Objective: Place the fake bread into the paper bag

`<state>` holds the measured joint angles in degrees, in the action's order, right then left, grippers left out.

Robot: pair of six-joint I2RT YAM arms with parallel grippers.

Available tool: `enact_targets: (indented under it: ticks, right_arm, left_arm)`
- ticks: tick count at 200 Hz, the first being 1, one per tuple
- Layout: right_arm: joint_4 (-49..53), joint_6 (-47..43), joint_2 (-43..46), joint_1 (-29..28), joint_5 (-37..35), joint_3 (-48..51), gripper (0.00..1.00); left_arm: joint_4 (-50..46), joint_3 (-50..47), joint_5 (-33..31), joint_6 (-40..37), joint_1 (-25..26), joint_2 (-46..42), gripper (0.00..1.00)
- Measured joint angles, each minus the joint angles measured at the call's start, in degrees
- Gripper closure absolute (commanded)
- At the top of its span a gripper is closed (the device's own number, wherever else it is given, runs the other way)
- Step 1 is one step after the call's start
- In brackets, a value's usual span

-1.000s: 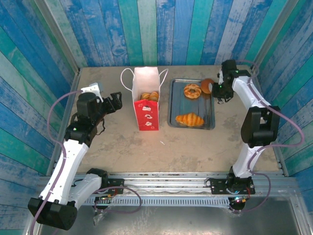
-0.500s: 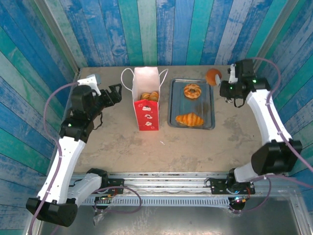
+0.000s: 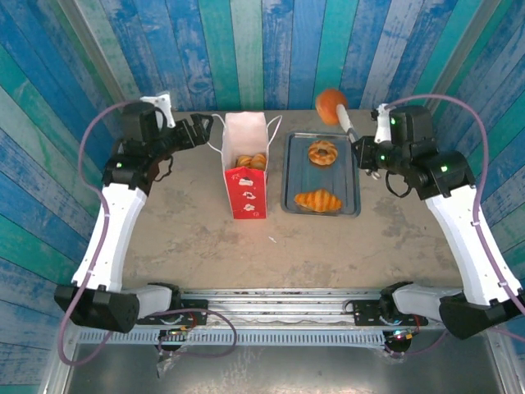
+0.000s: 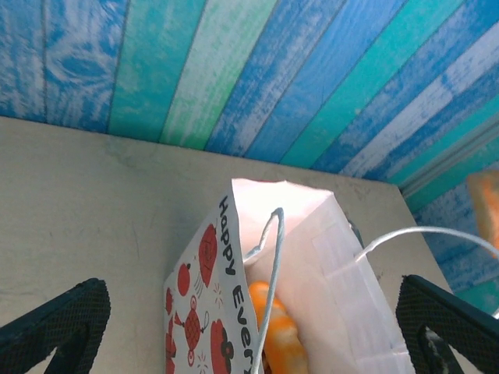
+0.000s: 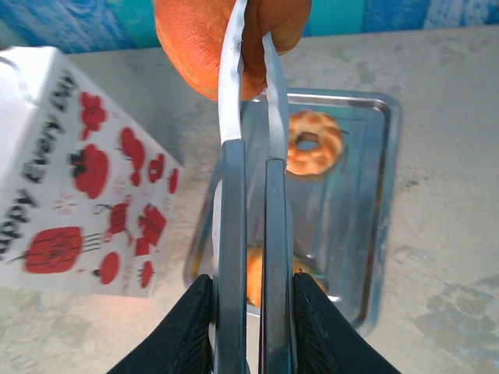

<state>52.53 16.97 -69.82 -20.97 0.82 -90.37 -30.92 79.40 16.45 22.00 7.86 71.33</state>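
The right claw (image 3: 363,151) is pressed together on a pair of metal tongs (image 3: 349,130). The tongs pinch the round brown bun (image 3: 330,104) at their tips and hold it up off the tabletop (image 3: 205,246), past the far end of the grey metal tray (image 3: 343,176). From above, the bun shows against the blue plank wall (image 3: 271,49), so I can't quite say how high it hangs. In the right wrist view the two steel blades run up between the dark fingers (image 5: 195,327), which squeeze them from either side, and the bun fills the top of the picture. Two pieces lie on the tray, well apart from each other: a ring-shaped piece (image 3: 322,152) at the far end and a croissant (image 3: 318,200) at the near end. The paper bag (image 3: 244,164) stands upright just to the left of the tray, red strawberry panel facing the arms. Its mouth is open, and golden pastries (image 3: 251,161) are already lying inside. The left claw (image 3: 195,131) hovers spread wide at the bag's far left corner, near the left cord handle (image 3: 212,135), with nothing in it. In the left wrist view its fingers (image 4: 58,323) sit far apart at the bottom corners, and the bag's open top and an orange pastry show between them.
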Motion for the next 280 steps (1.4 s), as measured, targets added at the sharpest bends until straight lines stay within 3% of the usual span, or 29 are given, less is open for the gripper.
enact_targets:
  ticks: [27, 66, 89, 178, 237, 280]
  right_arm:
    - [-0.04, 1.27, 0.33, -4.72, -0.85, -3.67, 0.77]
    - [-0.59, 2.71, 0.31, -11.04, -1.22, -6.38, 0.77]
    - [-1.31, 3.48, -0.15, -14.51, -0.76, -6.78, 0.77]
    - [-4.94, 4.85, -12.09, -28.35, -2.14, -12.41, 0.76]
    - [0.48, 4.57, -21.70, -30.01, -6.05, -17.42, 0.76]
    - [5.62, 4.24, -23.32, -30.01, -9.64, -18.67, 0.72]
  left_arm:
    - [-0.57, 0.09, 2.54, -1.31, 0.00, 3.26, 0.26]
    - [-0.98, 1.01, 2.97, -3.15, -0.15, 4.66, 0.71]
    - [-1.16, 1.55, 1.97, -3.74, -0.22, 4.68, 0.89]
    - [-1.27, 0.44, -4.46, -5.49, -0.26, 4.39, 0.94]
    - [-1.31, -2.25, -8.55, -5.60, -0.26, 3.61, 0.94]
    - [-1.31, -2.64, -11.80, -5.90, -0.26, 0.00, 0.94]
